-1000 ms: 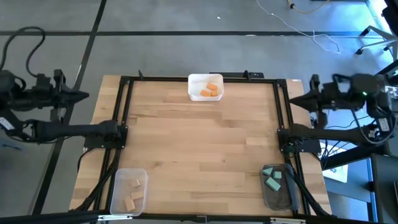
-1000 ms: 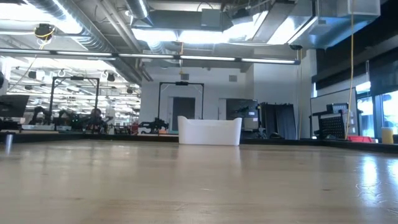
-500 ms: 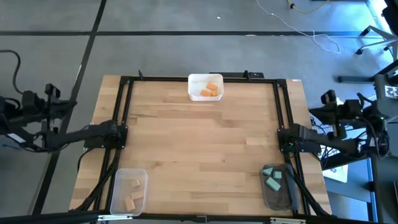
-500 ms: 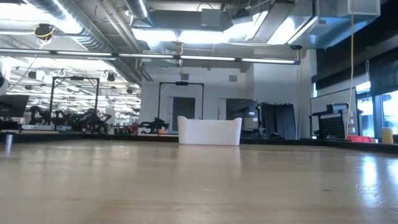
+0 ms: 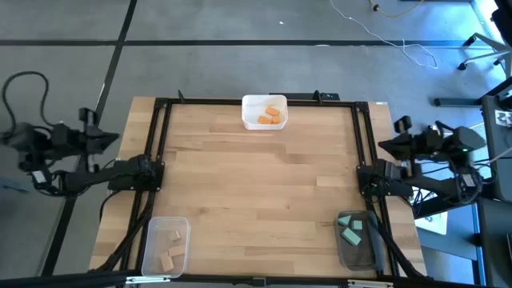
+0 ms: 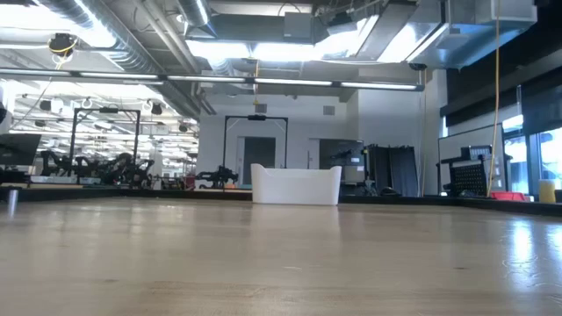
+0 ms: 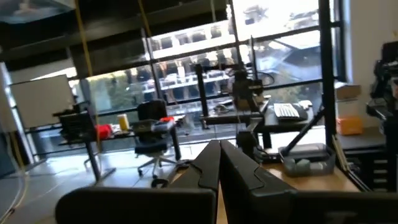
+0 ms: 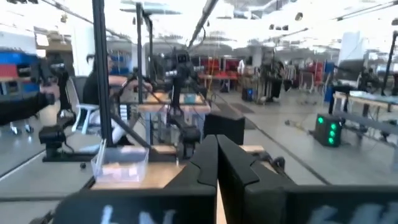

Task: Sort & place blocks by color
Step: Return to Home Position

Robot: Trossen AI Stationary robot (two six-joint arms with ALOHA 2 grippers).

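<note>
Wooden table [image 5: 256, 184] w/ a black frame. Left gripper [image 5: 108, 138] hangs just off the table's left edge, right gripper [image 5: 386, 146] reaches in over its right edge, both w/ jaws pressed together (wrist views show the fingers meeting). White bin [image 5: 250, 104] sits at the table's far edge, centre; clear bin [image 5: 152, 240] at its near-left corner; darker bin [image 5: 372, 254] at its near-right corner. Orange blocks [image 5: 270, 118] lie in the white bin, tan blocks [image 5: 171, 254] in the clear one, teal blocks [image 5: 352, 230] in the darker one.

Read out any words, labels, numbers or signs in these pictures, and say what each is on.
No text can be read.
Pale marks on the right gripper: too blurred to read.
Black-and-white tag at the high view's right edge: too small to read.
</note>
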